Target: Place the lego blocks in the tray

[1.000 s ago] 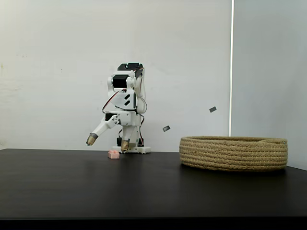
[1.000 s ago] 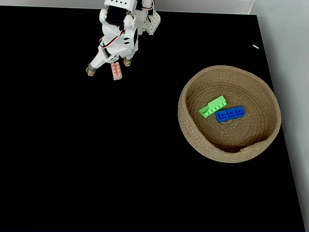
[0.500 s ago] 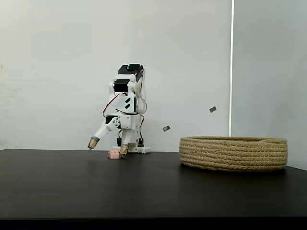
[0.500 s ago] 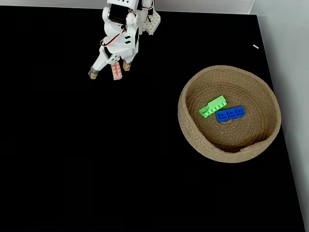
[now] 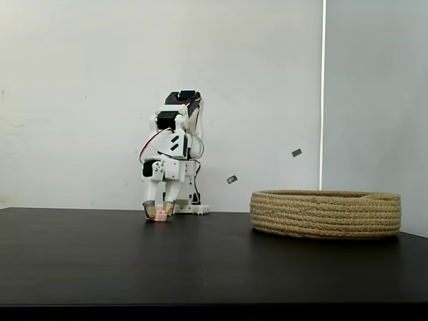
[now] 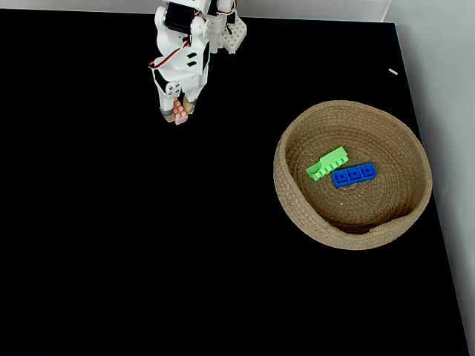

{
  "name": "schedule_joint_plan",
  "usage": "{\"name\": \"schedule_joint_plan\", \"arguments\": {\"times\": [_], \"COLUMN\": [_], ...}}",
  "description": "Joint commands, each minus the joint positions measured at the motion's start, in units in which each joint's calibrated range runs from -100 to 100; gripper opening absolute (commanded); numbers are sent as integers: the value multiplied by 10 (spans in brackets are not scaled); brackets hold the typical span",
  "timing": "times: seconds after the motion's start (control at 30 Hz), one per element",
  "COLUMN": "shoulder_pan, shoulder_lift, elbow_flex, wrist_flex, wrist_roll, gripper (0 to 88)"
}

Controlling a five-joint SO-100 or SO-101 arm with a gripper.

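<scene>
There are three small studded plastic bricks and one tray. The tiny pale pink brick (image 6: 179, 115) sits on the black table (image 6: 148, 245) right between the two tan-tipped fingers of the white arm's gripper (image 6: 177, 113). In the side fixed view the gripper (image 5: 158, 213) points straight down, its fingertips (image 5: 150, 212) reach the table surface, and the pink brick (image 5: 159, 217) shows in the narrow gap between them. The jaws stand close on both sides of the brick, nearly closed around it; the brick rests on the table, and I cannot tell if the fingers already press on it.

The other two bricks are well apart from the gripper, to its right and nearer to the camera in the top fixed view. They lie inside the wide, shallow round tray of coiled tan rope (image 6: 293, 204): one long bright green brick (image 6: 327, 163), tilted, and one long blue brick (image 6: 354, 174) just beside it, at its lower right. In the side view the tray (image 5: 326, 214) stands to the right of the gripper, and its wall hides what is inside.

Nothing stands on the table between the gripper and the tray. Behind the gripper rises the white arm (image 5: 175, 150) with red wires, on its base (image 6: 231, 33) at the table's far edge. Two small dark marks (image 5: 232, 179) are on the white wall behind.
</scene>
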Motion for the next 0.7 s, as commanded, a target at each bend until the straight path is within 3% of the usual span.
{"name": "schedule_joint_plan", "arguments": {"times": [0.0,0.13,0.3,0.43,0.67], "shoulder_pan": [-5,-25,-123,-224,-388], "shoulder_lift": [-12,-22,-6,-1,52], "elbow_flex": [-25,-131,-310,-405,-526], "wrist_flex": [-3,85,215,212,176], "wrist_roll": [8,11,11,3,45], "gripper": [1,1,2,5,2]}}
